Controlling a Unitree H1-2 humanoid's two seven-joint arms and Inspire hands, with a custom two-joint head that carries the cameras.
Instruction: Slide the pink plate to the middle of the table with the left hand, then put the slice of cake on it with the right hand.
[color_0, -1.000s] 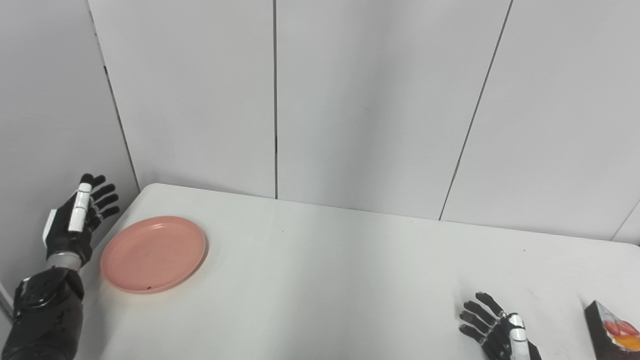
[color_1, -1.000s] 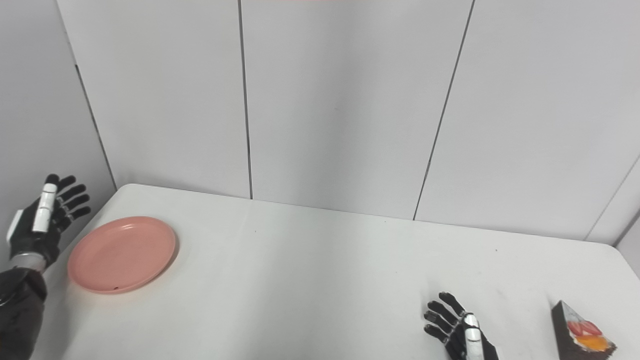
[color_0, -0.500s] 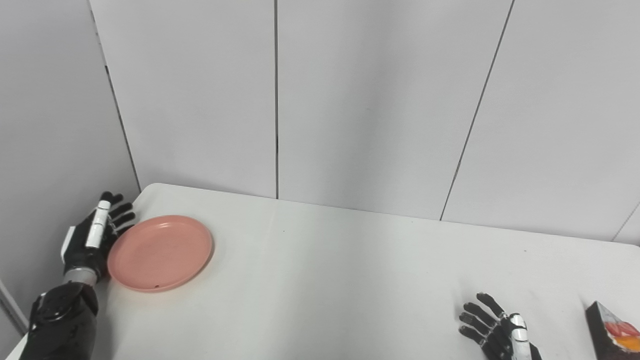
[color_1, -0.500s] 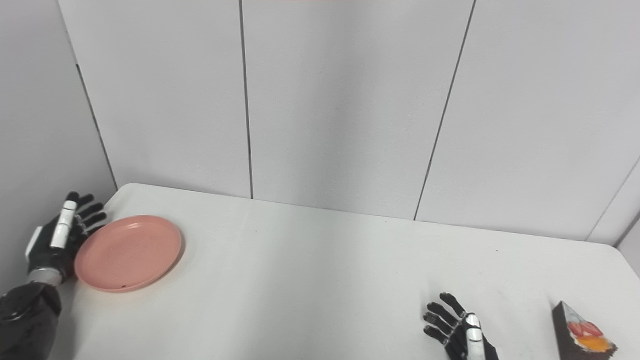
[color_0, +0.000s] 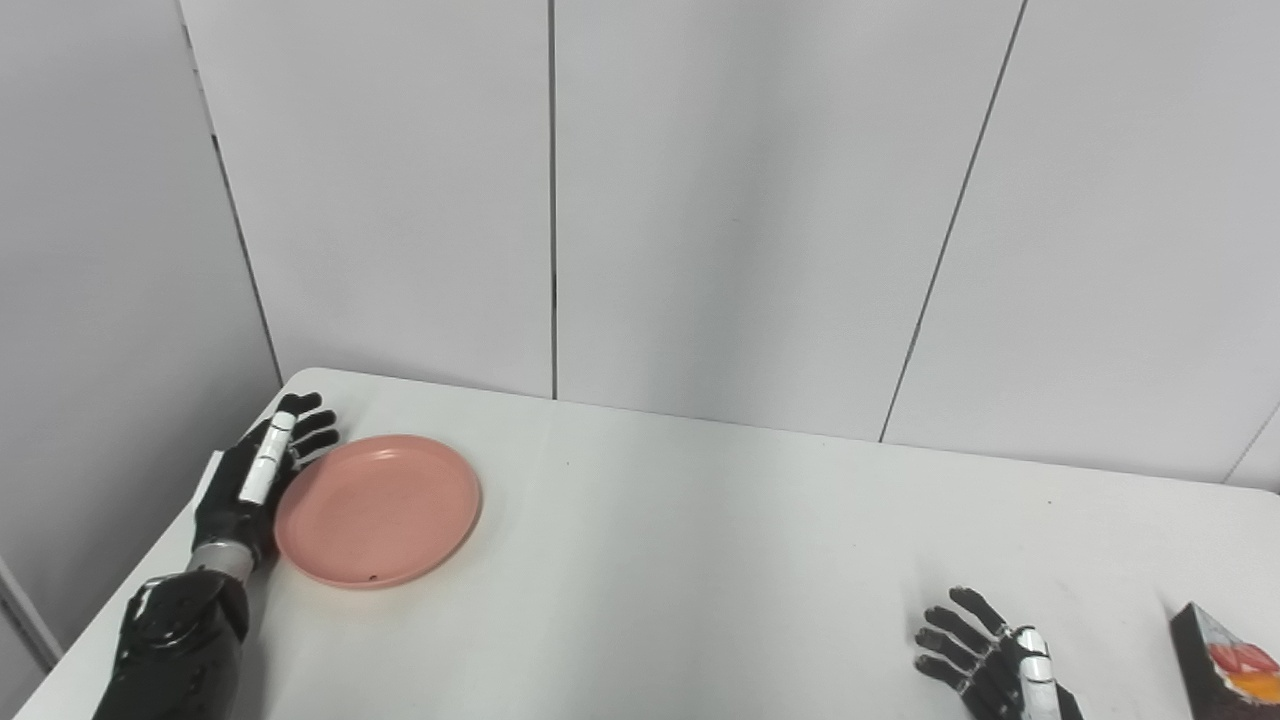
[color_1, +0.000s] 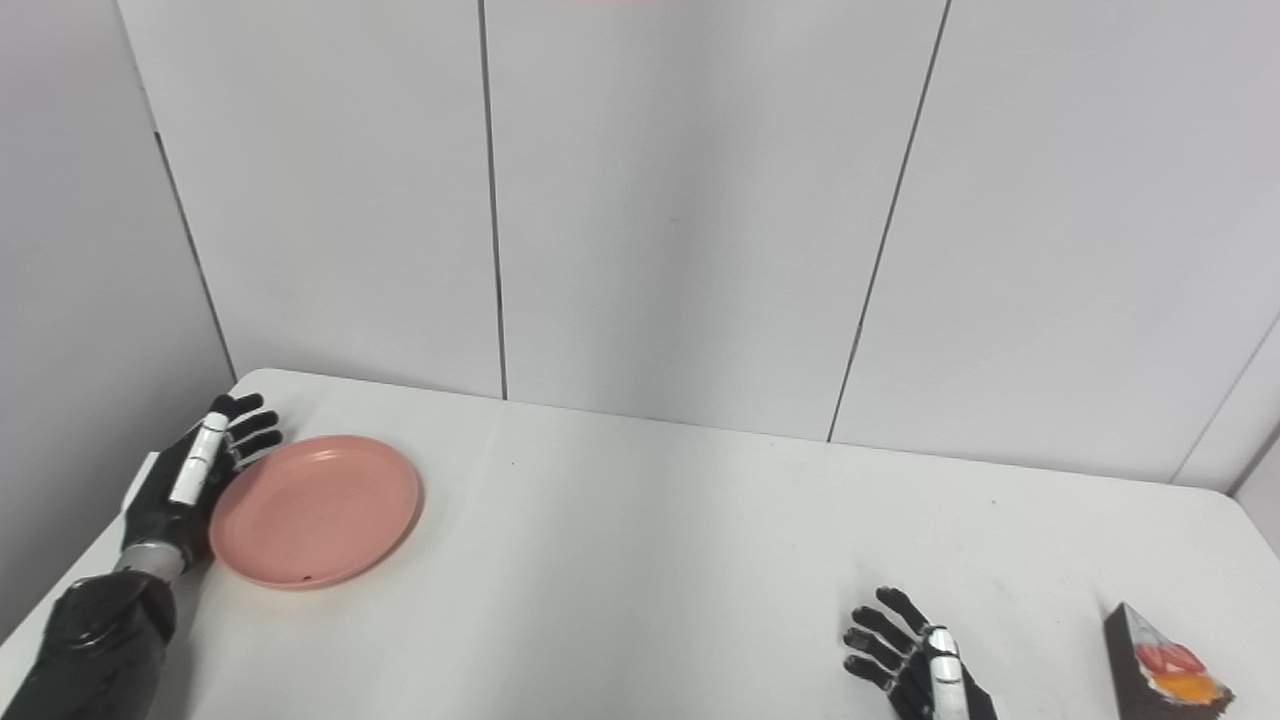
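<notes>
Pressing edge-on against the left rim of the pink plate (color_0: 378, 509), the left hand (color_0: 258, 482) has its fingers straight and apart, grasping nothing; its palm side meets the rim and the fingertips reach past the plate's far-left edge. Plate sits on the left part of the worktop (color_0: 680, 560), short of the middle — round, shallow, smooth, matte, nothing in it, one small dark speck near its near rim.

Right hand (color_1: 915, 665) lies near the worktop's near-right edge, fingers spread, released, holding nothing. Slice of cake (color_1: 1160, 672) stands just beside it to the right, apart from it — a dark wedge with red and orange topping.

Right eye view shows the whole wedge and its pointed tip; left eye view cuts it at the frame edge. Worktop white, smooth, rounded corners.
</notes>
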